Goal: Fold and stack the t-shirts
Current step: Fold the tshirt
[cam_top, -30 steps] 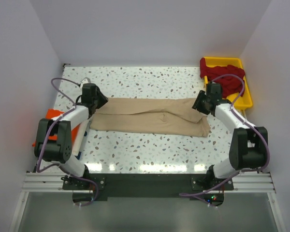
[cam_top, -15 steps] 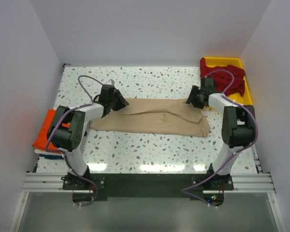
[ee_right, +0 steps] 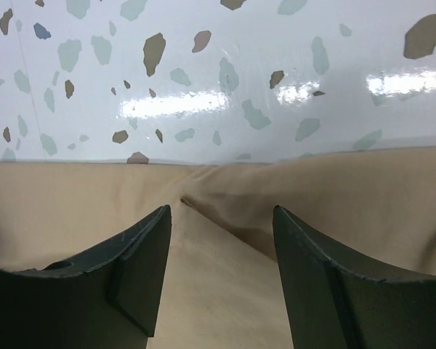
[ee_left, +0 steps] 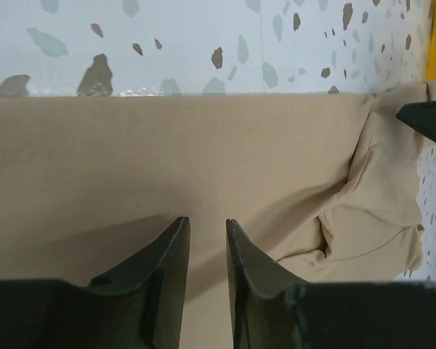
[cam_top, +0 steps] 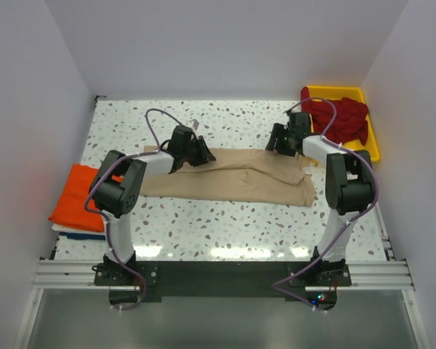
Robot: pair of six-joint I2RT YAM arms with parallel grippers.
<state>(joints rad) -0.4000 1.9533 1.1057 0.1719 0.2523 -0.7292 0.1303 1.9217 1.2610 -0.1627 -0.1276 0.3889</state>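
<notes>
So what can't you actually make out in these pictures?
- Top view: how many dark red shirts lie in the yellow tray. They are bunched into one heap.
- Top view: what lies under the orange shirt. Only a white and blue edge shows.
- Left wrist view: the beige trousers' near part, behind the left gripper and cut off by the bottom edge.
- Right wrist view: the same part, behind the right gripper.

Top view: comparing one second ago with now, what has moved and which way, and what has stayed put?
The left tool slid right along the far edge of the beige trousers; the right tool slid left toward that edge. Neither holds cloth. The beige trousers, orange shirt and red shirts in the tray stayed put.
</notes>
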